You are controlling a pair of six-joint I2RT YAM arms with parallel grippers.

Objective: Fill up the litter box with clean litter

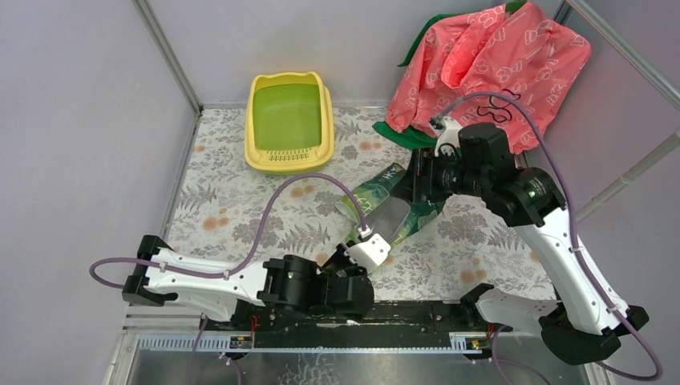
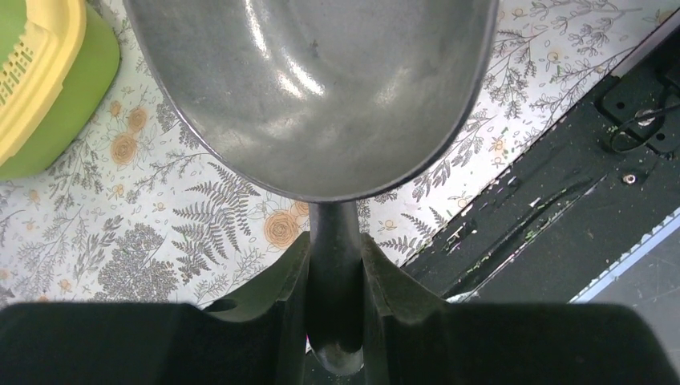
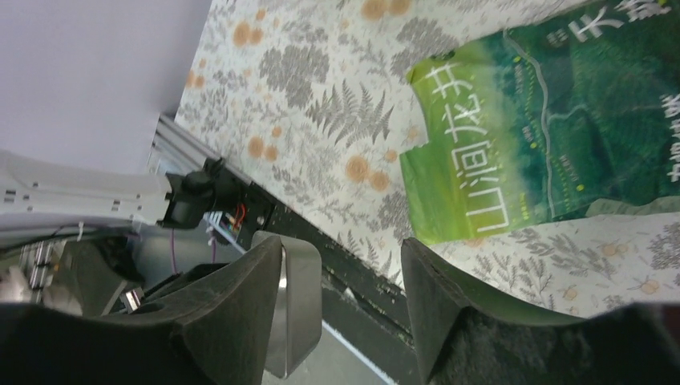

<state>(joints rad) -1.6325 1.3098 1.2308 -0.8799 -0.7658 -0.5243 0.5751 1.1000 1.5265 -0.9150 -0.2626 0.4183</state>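
The yellow litter box (image 1: 289,124), green inside, stands at the back of the table, with no granules showing in it; its corner shows in the left wrist view (image 2: 36,76). My left gripper (image 1: 361,250) is shut on the handle (image 2: 335,265) of a metal scoop (image 2: 321,88). The scoop's bowl is empty and hangs over the mouth of the glossy green bag (image 1: 389,196). My right gripper (image 1: 418,186) is open high above the bag (image 3: 553,136), with nothing between its fingers (image 3: 240,297). No clean litter is in view.
A pink and green cloth (image 1: 489,60) lies heaped at the back right. The floral mat (image 1: 240,216) covers the table. The black rail (image 1: 401,317) runs along the near edge. The enclosure walls stand close on the left and right.
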